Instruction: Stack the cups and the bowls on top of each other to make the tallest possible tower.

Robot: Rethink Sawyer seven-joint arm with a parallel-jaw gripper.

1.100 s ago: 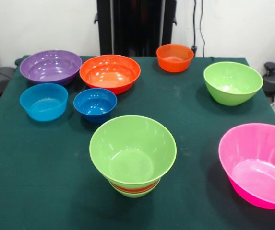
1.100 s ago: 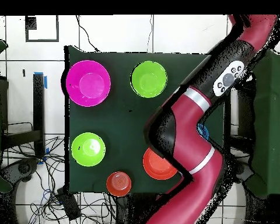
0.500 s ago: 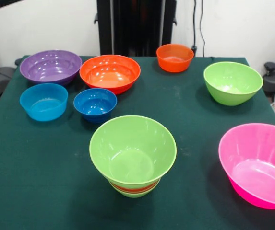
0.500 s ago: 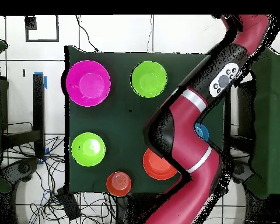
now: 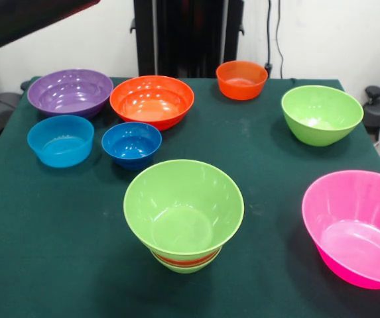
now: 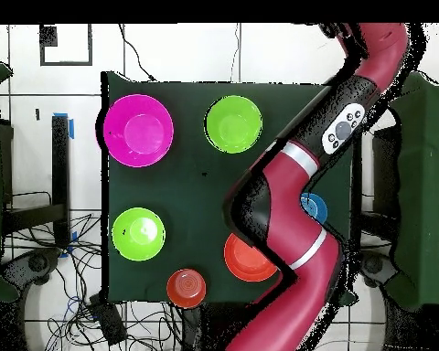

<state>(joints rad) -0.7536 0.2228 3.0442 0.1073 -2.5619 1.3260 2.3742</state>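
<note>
**Tower three bowls high, arm swung aside**

Green-clothed desk (image 5: 57,265) carries the tower (image 5: 184,213) near its front middle: wide lime rim over an orange band and small green base. Arm (image 6: 301,196) arches across one side; cannot tell the fingers' state. Between picks, I judge; next move calls for reaching a loose bowl, perhaps the small blue bowl (image 5: 131,144).

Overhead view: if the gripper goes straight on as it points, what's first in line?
Uncertain: the gripper shows only as a dark tip past the table edge. It seems to point along that edge over floor tiles, no bowl in line, so the way looks free. Height unclear.
</note>
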